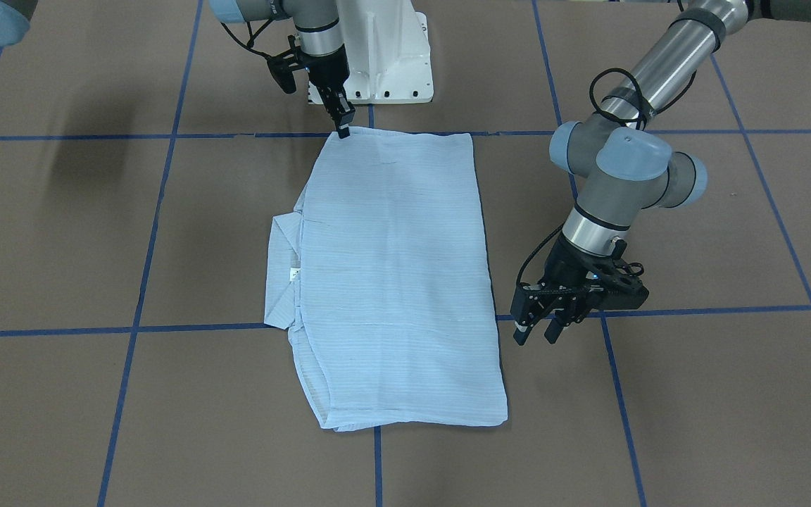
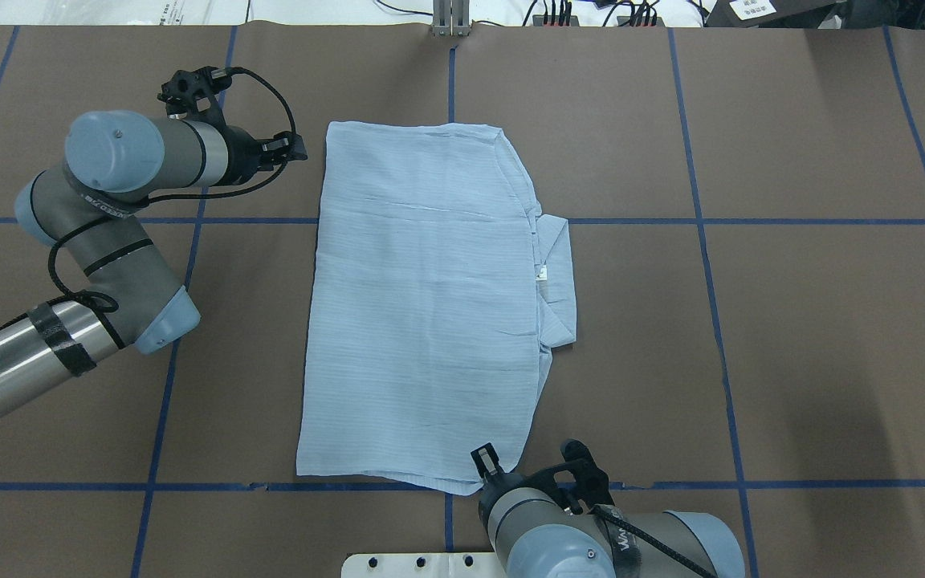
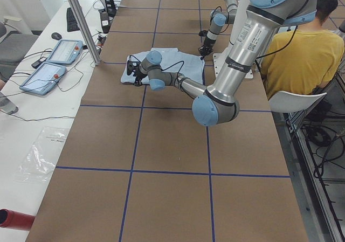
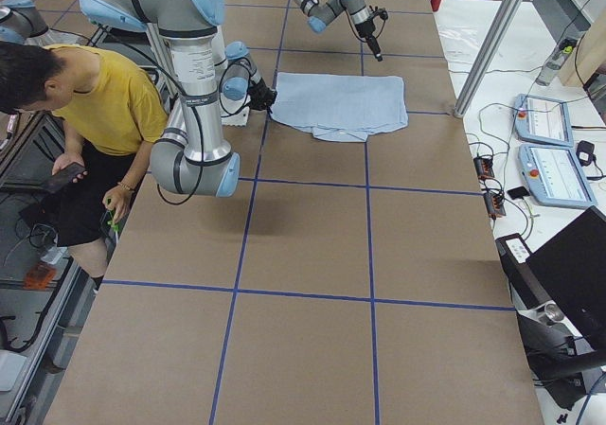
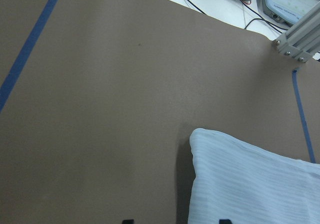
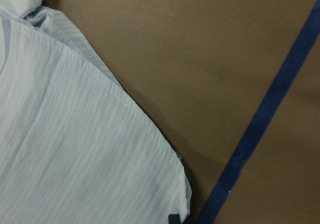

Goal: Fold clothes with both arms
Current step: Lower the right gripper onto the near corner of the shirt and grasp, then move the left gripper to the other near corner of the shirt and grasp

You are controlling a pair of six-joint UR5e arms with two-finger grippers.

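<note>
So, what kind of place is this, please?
Probably a robotics lab, not a home: a left arm and a right arm work at a brown table marked with blue tape lines, and control pendants with cables lie on a side bench.

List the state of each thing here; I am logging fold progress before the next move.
shirt: folded into a flat rectangle on the table, collar poking out of one long side.
left gripper: open, hovering beside the shirt, apart from it.
right gripper: fingertips together at a shirt corner; whether they pinch cloth, cannot tell.
</note>
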